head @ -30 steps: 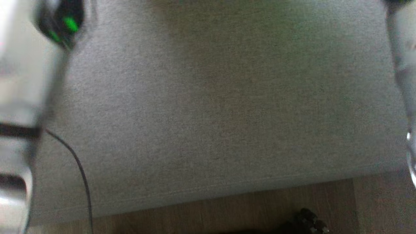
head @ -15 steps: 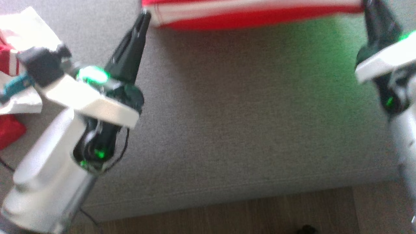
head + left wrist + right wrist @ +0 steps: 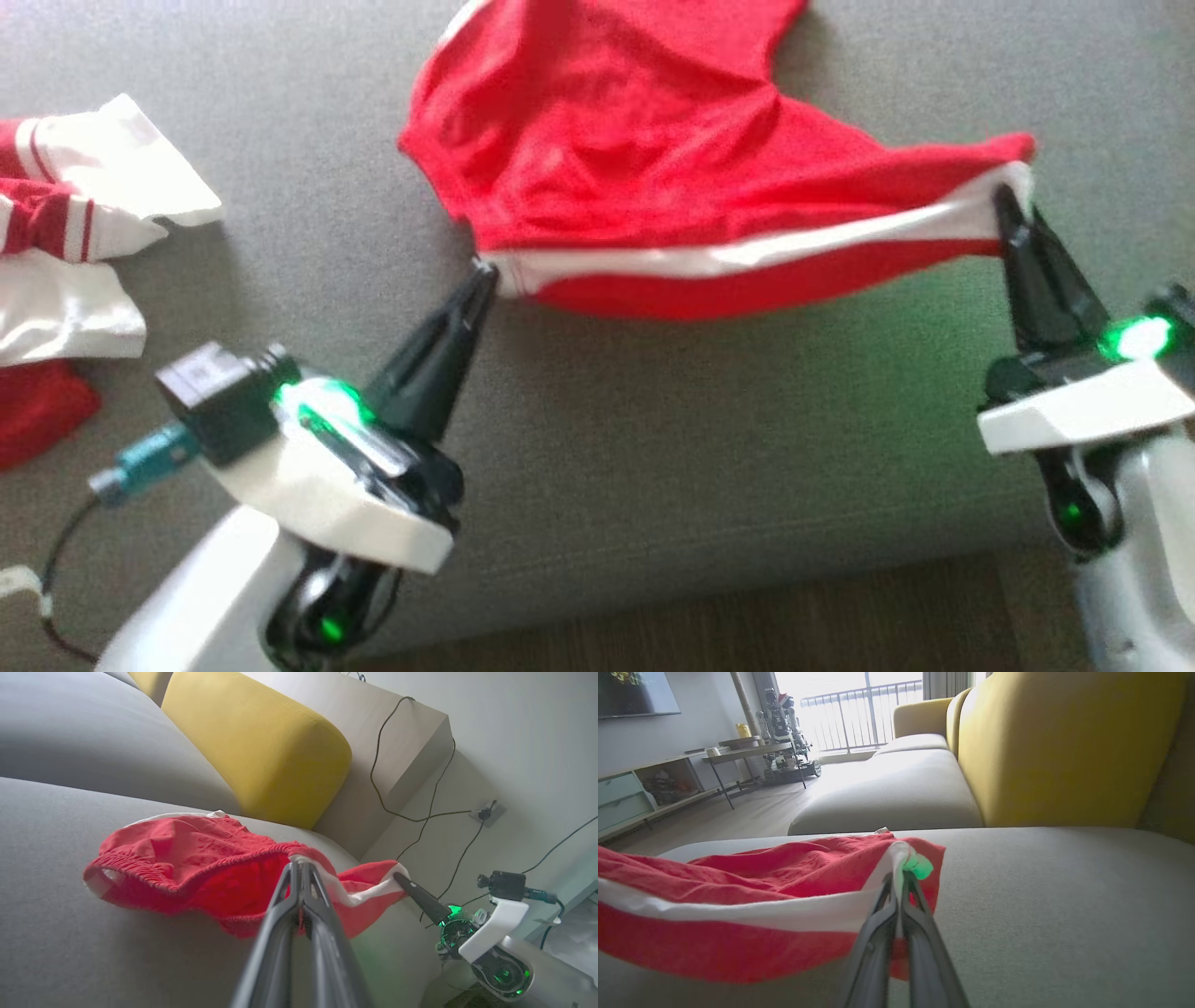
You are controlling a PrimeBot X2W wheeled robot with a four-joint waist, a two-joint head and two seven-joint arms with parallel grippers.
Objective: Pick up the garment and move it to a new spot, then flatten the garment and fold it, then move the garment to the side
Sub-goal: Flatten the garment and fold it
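The garment point(image 3: 644, 159) is red with a white stripe along its near edge and lies on the grey sofa seat point(image 3: 709, 420). My left gripper point(image 3: 483, 273) is shut on the garment's near left corner. My right gripper point(image 3: 1005, 198) is shut on its near right corner, and the striped edge hangs stretched between the two. In the left wrist view the garment point(image 3: 187, 868) bunches behind my left gripper point(image 3: 299, 865), with the right gripper point(image 3: 401, 878) at the far corner. The right wrist view has my right gripper point(image 3: 900, 877) pinching the garment point(image 3: 738, 896) at its white stripe.
A pile of red and white clothes point(image 3: 75, 252) lies at the left of the seat. Yellow back cushions point(image 3: 261, 742) stand behind the seat. The seat's front edge and wooden floor point(image 3: 747, 625) are near me. Cables point(image 3: 420, 793) hang along the wall.
Both grippers have moved back towards me, bringing the garment into view. Both grippers stay shut on the garment's corners.
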